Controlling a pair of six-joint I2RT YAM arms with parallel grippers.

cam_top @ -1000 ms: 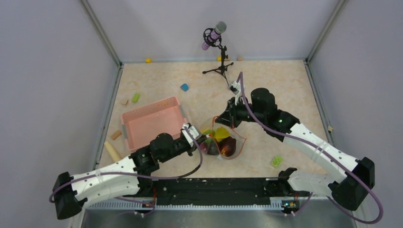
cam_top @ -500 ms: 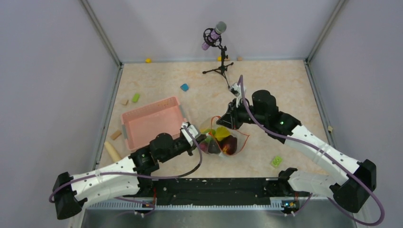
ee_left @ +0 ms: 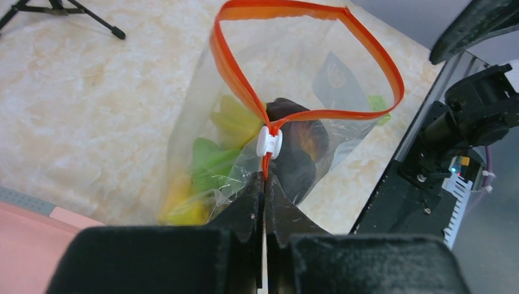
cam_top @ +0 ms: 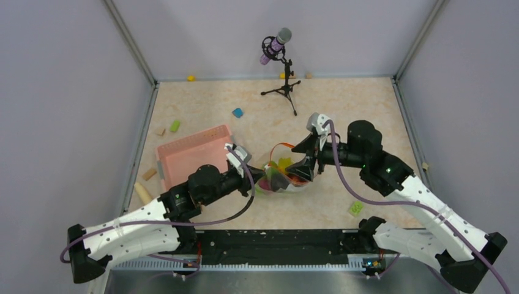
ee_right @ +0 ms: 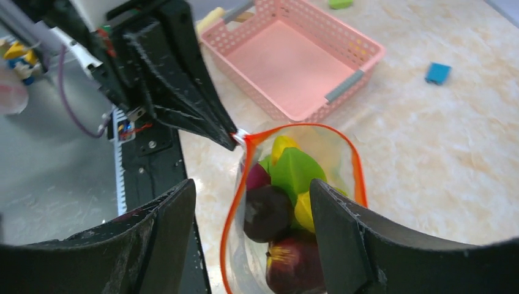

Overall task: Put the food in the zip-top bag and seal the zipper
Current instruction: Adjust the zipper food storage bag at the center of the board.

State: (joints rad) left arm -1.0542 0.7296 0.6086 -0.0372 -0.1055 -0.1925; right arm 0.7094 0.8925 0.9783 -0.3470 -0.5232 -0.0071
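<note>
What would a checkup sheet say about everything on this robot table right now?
Surface: beige marbled table, no spills seen.
Job's things: zip-top bag holds the food; zipper open, white slider at the pinched end.
Clutter: empty pink basket, blue block, green block, tan block, green piece near the right arm.
Grippers: left gripper shut on the zipper's end; right gripper open, astride the bag's mouth.
Cables: purple cables loop along both arms.
Surroundings: grey walls, microphone on a tripod at the back.

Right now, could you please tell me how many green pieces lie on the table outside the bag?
2: a green block beyond the pink basket, far left; a bright green piece, near right. Others may be hidden.
</note>
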